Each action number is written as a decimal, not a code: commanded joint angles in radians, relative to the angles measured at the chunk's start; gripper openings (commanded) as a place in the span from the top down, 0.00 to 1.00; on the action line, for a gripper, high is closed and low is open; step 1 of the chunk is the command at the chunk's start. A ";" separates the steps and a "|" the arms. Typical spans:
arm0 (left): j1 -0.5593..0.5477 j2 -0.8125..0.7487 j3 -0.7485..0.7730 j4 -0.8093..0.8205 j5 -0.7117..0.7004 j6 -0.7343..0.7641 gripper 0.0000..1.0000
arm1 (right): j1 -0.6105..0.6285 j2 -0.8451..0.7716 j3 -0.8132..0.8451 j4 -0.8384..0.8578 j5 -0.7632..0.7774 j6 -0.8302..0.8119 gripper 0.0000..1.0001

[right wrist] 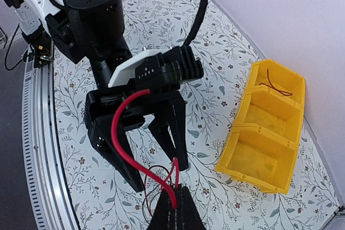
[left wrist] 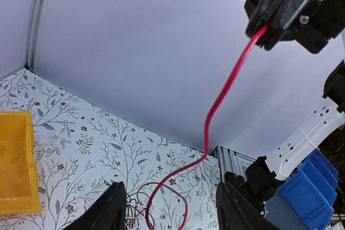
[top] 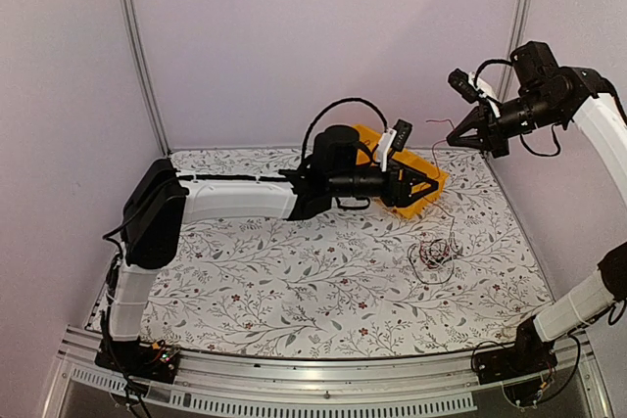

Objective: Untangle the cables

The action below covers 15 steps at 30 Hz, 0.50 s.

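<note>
A small loose bundle of cables (top: 432,257), black, red and white, lies on the flowered table right of centre. My right gripper (top: 455,140) is raised high at the back right and shut on a red cable (left wrist: 227,89), which hangs from it down into the bundle (left wrist: 135,215). In the right wrist view its closed fingertips (right wrist: 175,195) pinch the red cable (right wrist: 119,139). My left gripper (top: 423,186) is open and empty, hovering in front of the yellow bin; its jaws (left wrist: 170,200) frame the bundle from above. It also shows open in the right wrist view (right wrist: 160,175).
A yellow three-part bin (top: 428,171) stands at the back of the table, with a thin red wire (right wrist: 276,88) in its end compartment. A blue bin (left wrist: 314,186) sits off the table's front edge. Walls close the back and both sides.
</note>
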 commanded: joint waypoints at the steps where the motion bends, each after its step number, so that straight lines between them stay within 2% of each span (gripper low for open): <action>1: 0.014 -0.071 -0.022 0.149 -0.006 0.003 0.40 | 0.014 0.021 0.025 0.019 -0.015 0.013 0.99; 8: 0.032 -0.037 0.057 0.146 0.022 -0.056 0.45 | 0.036 0.032 0.022 0.018 -0.019 0.010 0.98; 11: 0.041 -0.031 0.070 0.157 0.034 -0.084 0.54 | 0.042 0.033 0.022 0.020 -0.022 0.015 0.98; 15: 0.043 -0.033 0.074 0.148 0.031 -0.082 0.75 | 0.044 0.034 0.018 0.026 -0.018 0.019 0.98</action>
